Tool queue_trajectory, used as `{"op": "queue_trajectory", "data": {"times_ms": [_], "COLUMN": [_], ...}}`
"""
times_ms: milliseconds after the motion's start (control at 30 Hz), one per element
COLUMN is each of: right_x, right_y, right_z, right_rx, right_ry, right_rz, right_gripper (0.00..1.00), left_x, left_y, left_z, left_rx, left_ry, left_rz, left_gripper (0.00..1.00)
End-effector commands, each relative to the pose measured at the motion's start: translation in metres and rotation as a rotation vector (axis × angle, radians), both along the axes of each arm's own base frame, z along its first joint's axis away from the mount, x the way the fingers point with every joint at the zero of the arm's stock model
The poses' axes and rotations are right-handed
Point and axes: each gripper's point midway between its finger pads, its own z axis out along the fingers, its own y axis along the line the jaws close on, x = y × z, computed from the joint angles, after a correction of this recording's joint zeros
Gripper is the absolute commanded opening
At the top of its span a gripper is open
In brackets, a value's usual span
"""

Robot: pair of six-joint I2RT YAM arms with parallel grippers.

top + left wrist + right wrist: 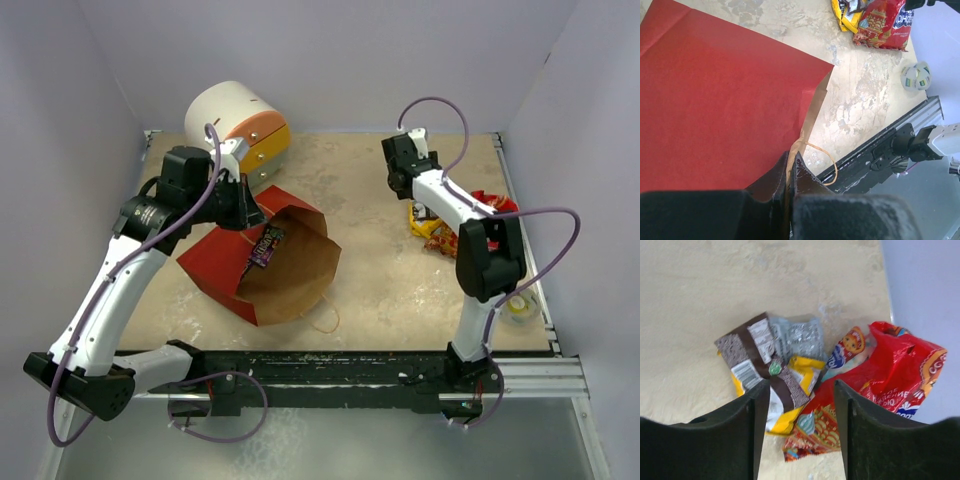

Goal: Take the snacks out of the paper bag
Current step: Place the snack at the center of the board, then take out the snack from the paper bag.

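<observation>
Left to fetch: two purple bars [266, 245], lying inside the bag [215, 270] on the brown lining, toward the 10 o'clock side of the mouth. Probably light, with slick, crinkly film over a core stiff enough to keep its shape. Best pinched across the short width or at a crimped end, and gently. Impossible to tell whether anything else hides deeper in.

Already out, at 3 o'clock in the top view, heaped and overlapping: brown bar [755, 357], silver packet [800, 335], yellow packet [802, 372], red packet [890, 370]. Likely puffy and easy to crush, that last one.

Around the bars: thin paper lying on its side, red face up, mouth gaping toward 4 o'clock, one handle [325, 318] trailing at 6 o'clock. Floppy, and apt to slide or collapse unless held.

Pinching the bag's rim at 11 o'clock: left gripper [790, 172], fingers pressed together on the paper edge. Hovering over the heap with fingers spread and nothing between them: right gripper [801, 387].

Further off: tape roll [520, 308] at 4 o'clock, drawer unit [240, 125] at 11 o'clock.
</observation>
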Motion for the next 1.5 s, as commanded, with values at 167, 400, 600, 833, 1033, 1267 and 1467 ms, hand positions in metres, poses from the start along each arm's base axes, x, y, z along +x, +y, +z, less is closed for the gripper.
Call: {"op": "queue_trajectory", "data": {"times_ms": [167,400,600,833,1033,1267,1467], "right_x": [-0.059,-0.16,-0.23,-0.296,-0.314,-0.267,-0.233], "right_y": [0.091,0.2,0.286,0.368,0.411,0.435,0.451], "right_z": [0.059,0.043,0.064,0.103,0.081,0.045,0.018], "right_rx": [0.537,0.867,1.037,1.053,0.491,0.196,0.308], "right_ry": [-0.127,-0.086,-0.134,-0.354,-0.409,-0.399,-0.451], "right_rz": [0.284,0.624,0.908,1.247,1.727,1.765,1.647], "right_gripper": [0.65,0.72,0.75,0.76,0.76,0.75,0.7], "left_x": [-0.007,-0.01,-0.015,-0.017,-0.018,-0.022,-0.022], "left_y": [-0.004,-0.001,0.003,-0.003,-0.004,-0.001,-0.003], "left_z": [0.024,0.018,0.017,0.028,0.026,0.026,0.029], "left_rx": [-0.065,-0.052,-0.037,-0.089,-0.077,-0.058,-0.069], "left_ry": [-0.051,-0.052,-0.052,-0.059,-0.045,-0.05,-0.057], "left_rz": [-0.013,-0.013,-0.015,-0.023,-0.042,-0.052,-0.058], "left_gripper": [0.0,0.0,0.0,0.0,0.0,0.0,0.0]}}
